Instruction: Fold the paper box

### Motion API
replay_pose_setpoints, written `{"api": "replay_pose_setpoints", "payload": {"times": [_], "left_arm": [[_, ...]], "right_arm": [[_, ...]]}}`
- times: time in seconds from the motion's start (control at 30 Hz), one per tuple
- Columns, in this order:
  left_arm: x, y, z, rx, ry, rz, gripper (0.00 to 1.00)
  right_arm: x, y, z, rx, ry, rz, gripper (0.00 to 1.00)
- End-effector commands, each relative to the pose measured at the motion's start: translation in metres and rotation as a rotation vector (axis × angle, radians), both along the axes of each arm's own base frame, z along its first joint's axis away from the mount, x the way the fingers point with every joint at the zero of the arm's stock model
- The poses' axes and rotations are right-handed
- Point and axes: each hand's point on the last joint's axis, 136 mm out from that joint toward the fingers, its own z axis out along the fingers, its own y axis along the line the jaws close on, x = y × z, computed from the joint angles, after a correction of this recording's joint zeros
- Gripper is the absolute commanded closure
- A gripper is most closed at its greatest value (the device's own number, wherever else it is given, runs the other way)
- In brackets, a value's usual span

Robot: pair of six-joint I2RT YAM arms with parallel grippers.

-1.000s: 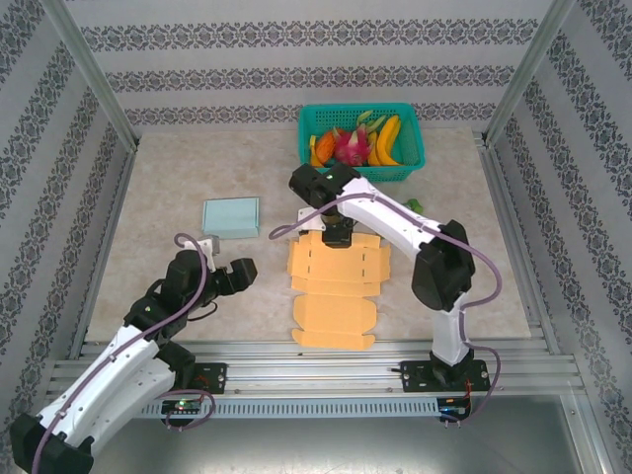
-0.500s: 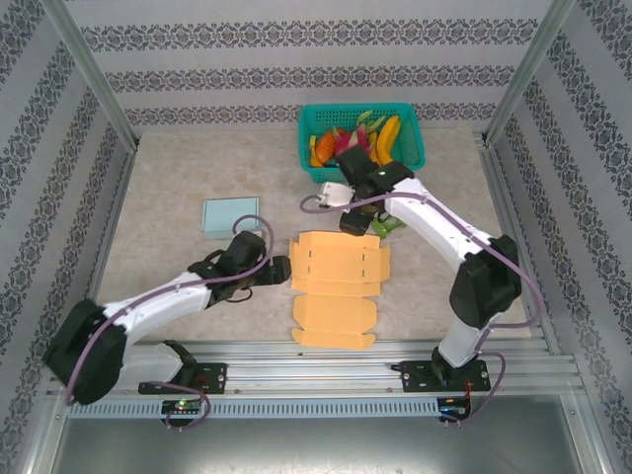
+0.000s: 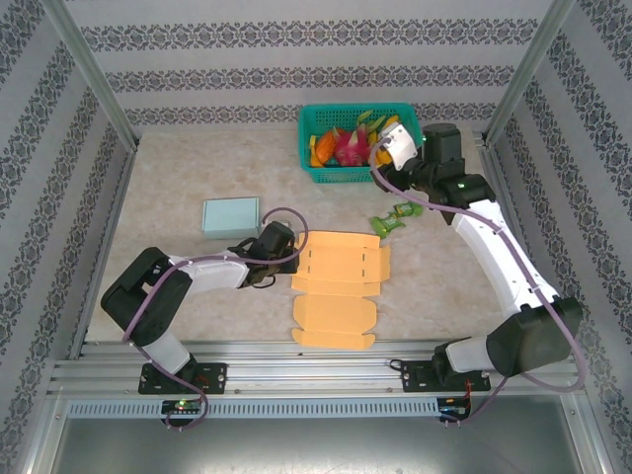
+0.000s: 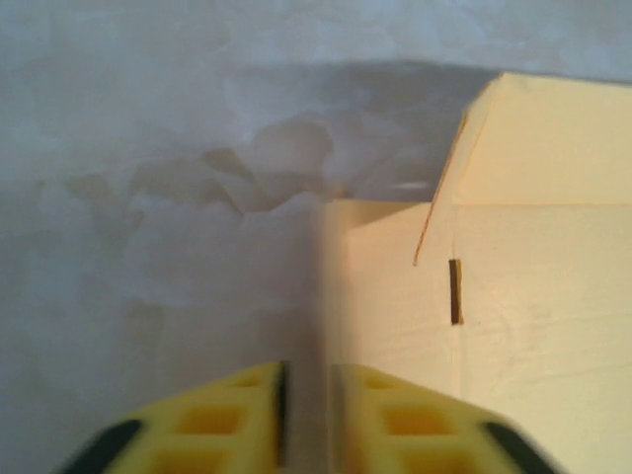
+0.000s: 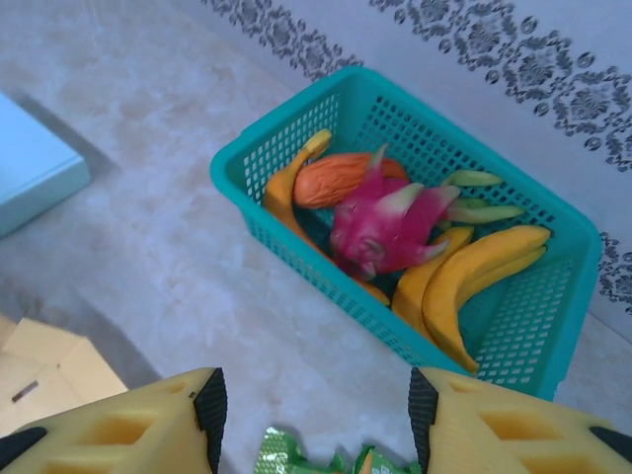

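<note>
Marbled tabletop (image 3: 197, 168) carries the paper box (image 3: 341, 262), unfolded flat, on the near side of the teal basket (image 3: 360, 107). Left gripper (image 4: 306, 415) is pinched almost closed on the box's left flap. Right gripper (image 5: 311, 415), jaws apart and empty, hovers just short of the basket. Unpinned, the sheet may drag or crease when lifted. A second ago the left stood back, wide open; the right was over the box.
</note>
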Motion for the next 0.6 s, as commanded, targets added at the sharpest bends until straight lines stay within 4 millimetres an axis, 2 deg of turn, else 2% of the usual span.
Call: {"api": "replay_pose_setpoints", "payload": {"times": [0.0,0.07,0.1,0.17,0.23,0.3,0.4,0.57], "left_arm": [[0.02,-0.018,0.027,-0.054,-0.176,-0.04,1.0],[0.027,-0.017,0.043,-0.056,-0.273,-0.051,1.0],[0.029,-0.015,0.051,-0.054,-0.325,-0.052,1.0],[0.032,-0.013,0.071,-0.062,-0.432,-0.063,1.0],[0.033,-0.009,0.088,-0.065,-0.522,-0.06,1.0],[0.034,-0.006,0.101,-0.061,-0.59,-0.064,1.0],[0.035,-0.005,0.115,-0.05,-0.671,-0.08,1.0],[0.032,-0.002,0.125,-0.048,-0.757,-0.091,1.0]], "right_arm": [[-0.012,0.018,0.044,0.088,-0.123,0.107,0.47],[-0.023,0.027,0.05,0.054,-0.174,0.216,0.46],[-0.037,0.037,0.047,0.018,-0.194,0.329,0.44],[-0.063,0.05,0.033,-0.07,-0.227,0.512,0.38],[-0.078,0.056,0.018,-0.133,-0.241,0.61,0.3],[-0.087,0.057,0.003,-0.206,-0.231,0.677,0.29],[-0.081,0.053,-0.016,-0.304,-0.171,0.686,0.31],[-0.073,0.049,-0.044,-0.419,-0.073,0.694,0.32]]}}
